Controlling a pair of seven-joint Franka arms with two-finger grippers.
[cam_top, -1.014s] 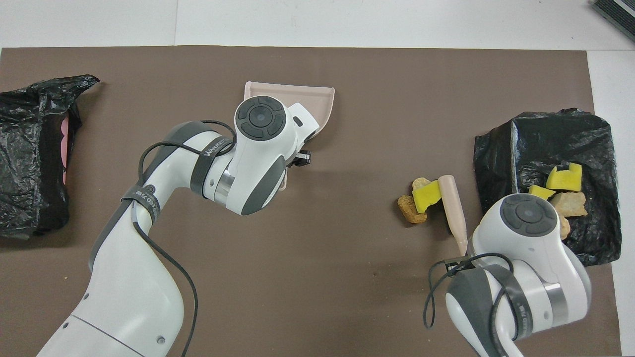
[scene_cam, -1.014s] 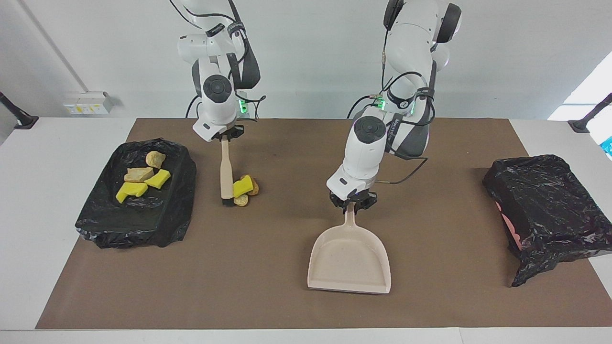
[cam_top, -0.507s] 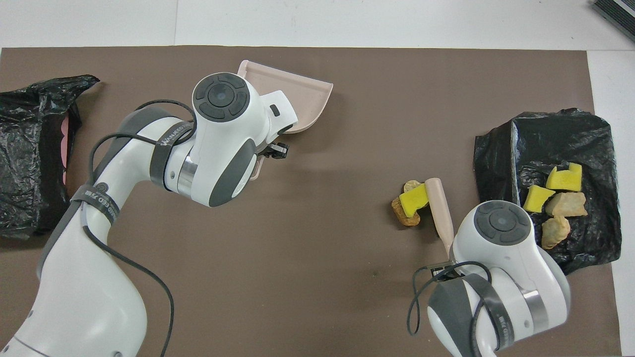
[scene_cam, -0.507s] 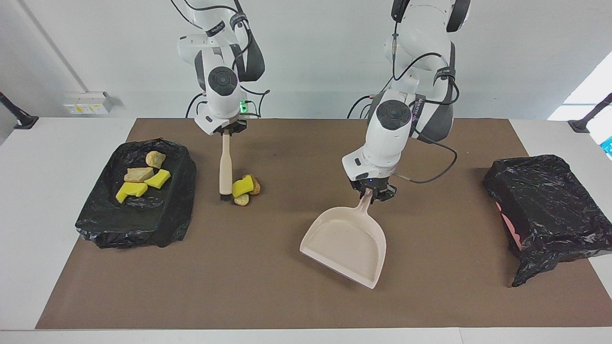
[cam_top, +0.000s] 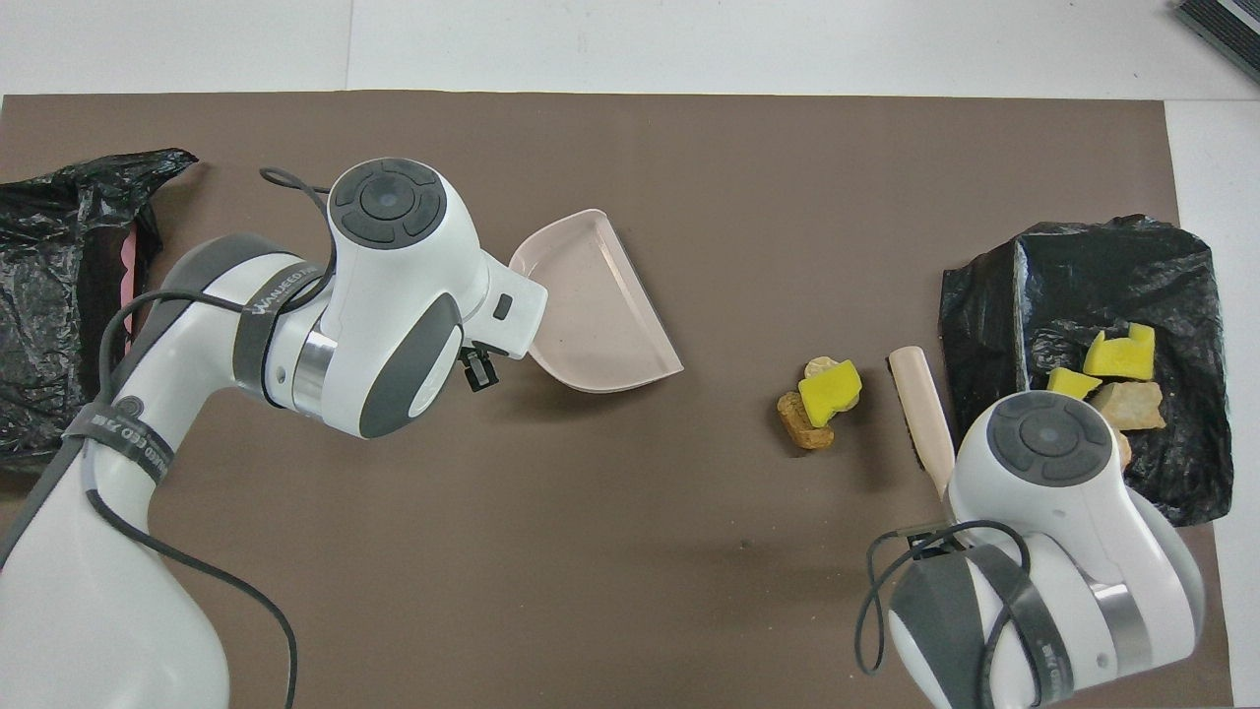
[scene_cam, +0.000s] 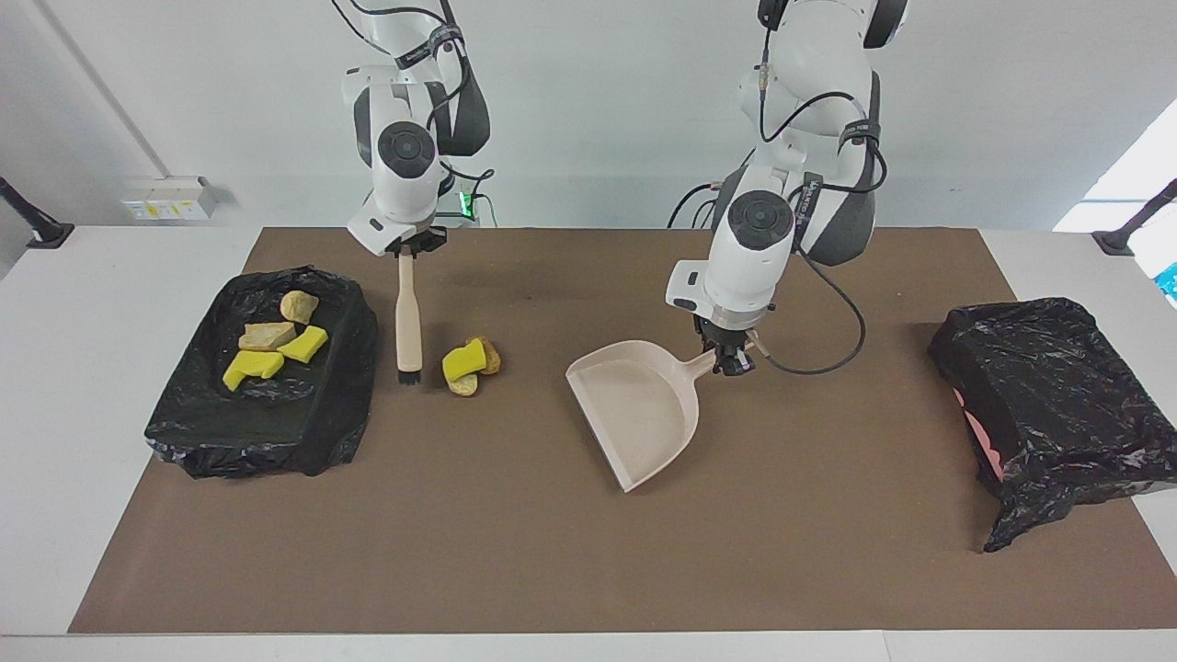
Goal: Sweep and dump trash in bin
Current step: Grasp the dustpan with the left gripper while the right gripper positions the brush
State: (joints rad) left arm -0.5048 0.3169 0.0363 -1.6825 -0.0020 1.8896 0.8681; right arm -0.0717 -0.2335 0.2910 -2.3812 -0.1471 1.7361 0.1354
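- The trash lies in two lots: three scraps [scene_cam: 467, 364] in a small heap on the brown mat [scene_cam: 552, 570], and four more [scene_cam: 271, 345] on the black bag-lined tray [scene_cam: 230, 441] at the right arm's end of the table.
- The brush [scene_cam: 407, 326] is held bristles-down just above the mat between the heap and the tray, just beside the heap but apart from it.
- The right gripper [scene_cam: 405, 248] is clamped on the brush handle's top.
- The dustpan [scene_cam: 634, 414] is toward the left arm from the heap, its mouth turned toward the heap.
- The left gripper [scene_cam: 729, 360] is closed on the dustpan's handle.
- A second black bag-covered bin [scene_cam: 1048, 405] sits at the left arm's end.
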